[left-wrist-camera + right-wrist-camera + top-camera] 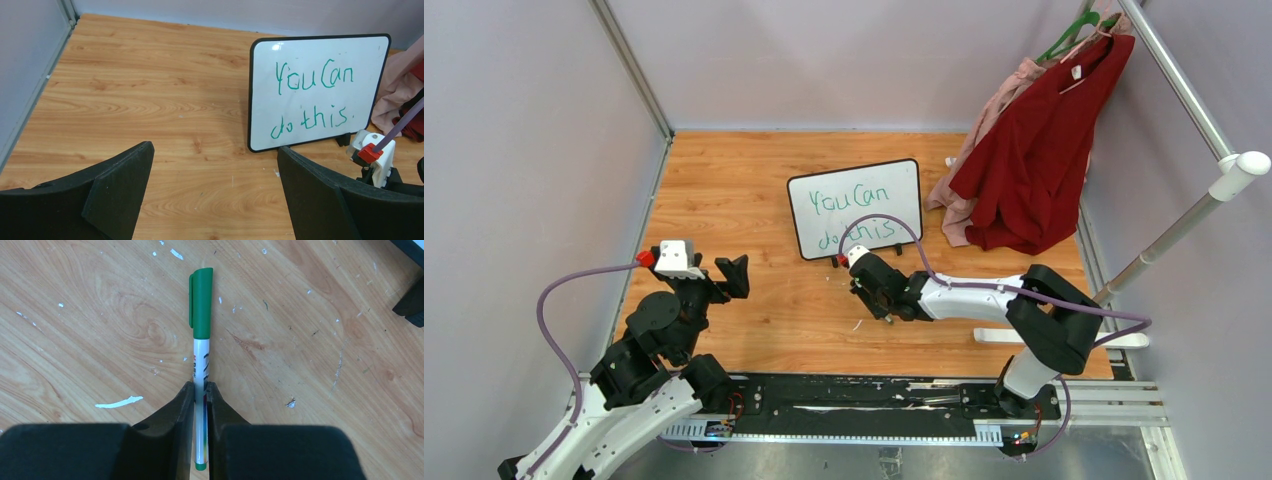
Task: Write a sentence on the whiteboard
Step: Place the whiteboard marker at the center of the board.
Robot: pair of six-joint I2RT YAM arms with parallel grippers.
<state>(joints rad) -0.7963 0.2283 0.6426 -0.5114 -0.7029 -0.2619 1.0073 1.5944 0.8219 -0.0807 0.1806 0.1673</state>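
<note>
The whiteboard [856,208] [310,55] stands upright at the middle back of the wooden table. The sentence [849,203] [315,77] is on it in green, in two lines: "You Can do this." My right gripper [887,318] [200,386] is just in front of the board, pointing down at the table and shut on a green marker [201,315]. The marker's white barrel sits between the jaws and its cap is on. I cannot tell whether it touches the wood. My left gripper [729,278] [215,148] hangs wide open to the left of the board, with nothing in it.
A red garment [1039,150] and a pink one [984,120] hang from a white rack [1194,215] at the back right, reaching the table beside the board. Grey walls close in the left and back. One black board foot [411,302] shows near my right gripper.
</note>
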